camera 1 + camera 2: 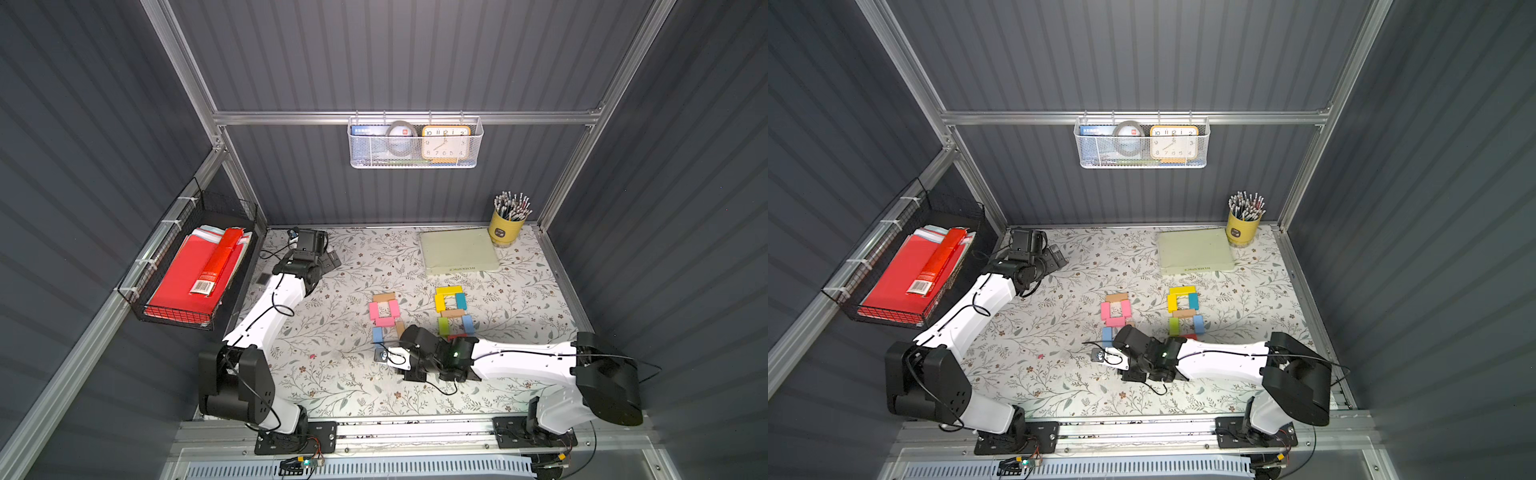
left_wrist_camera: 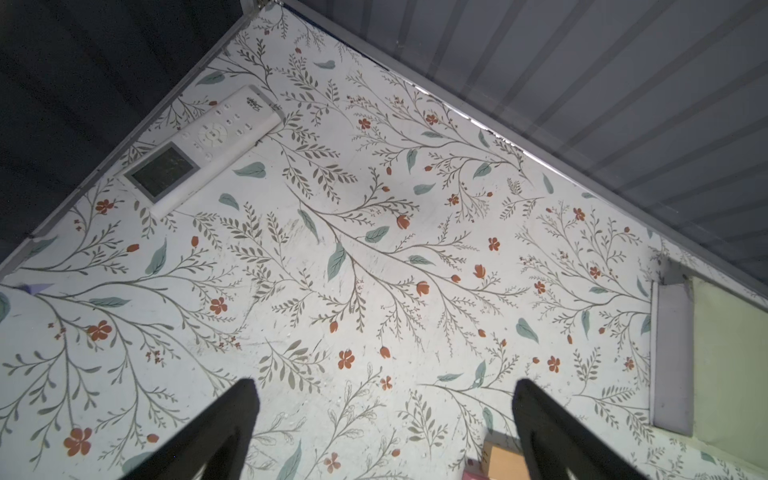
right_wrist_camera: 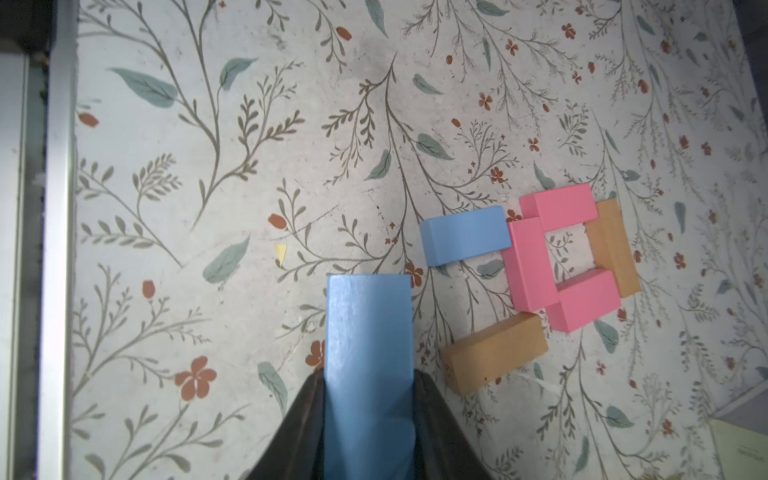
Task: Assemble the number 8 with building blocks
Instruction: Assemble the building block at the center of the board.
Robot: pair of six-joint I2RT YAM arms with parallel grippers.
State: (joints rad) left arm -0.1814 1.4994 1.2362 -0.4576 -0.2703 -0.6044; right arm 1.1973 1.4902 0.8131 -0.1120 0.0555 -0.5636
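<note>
Closest to my right wrist camera, a blue block point(image 3: 368, 332) sticks out lengthwise from the right tool point(image 3: 368, 376). I see its two dark fingers pinching the block by its long sides. I cannot tell whether the block touches the flowered bench point(image 3: 187, 187) below.

Just beyond it lies an unfinished figure. Three pink blocks point(image 3: 528, 266) and a tan block point(image 3: 615, 249) form a closed square. A second blue block point(image 3: 465, 235) lies flat with one end touching a pink side. A second tan block point(image 3: 494, 359) lies tilted, one end touching the pink corner across from it.

In both top views I see this figure near the middle of the bench. My right arm reaches in from the right edge, over the figure's near end. Beside it, toward the right edge, sits a second figure point(image 1: 452, 313). It is a full 8 made of yellow, teal, tan, green, blue and red blocks, and the arm hides part of the red one at its near end.

My left tool point(image 2: 384, 386) hangs by the far-left corner of the bench, its fingers spread wide apart. A white remote control point(image 2: 203, 145) lies along the left edge near that corner. A pale green pad point(image 1: 457, 251) lies against the far edge. Just beside it, a yellow cup of pencils point(image 1: 505, 230) stands in the far-right corner.
</note>
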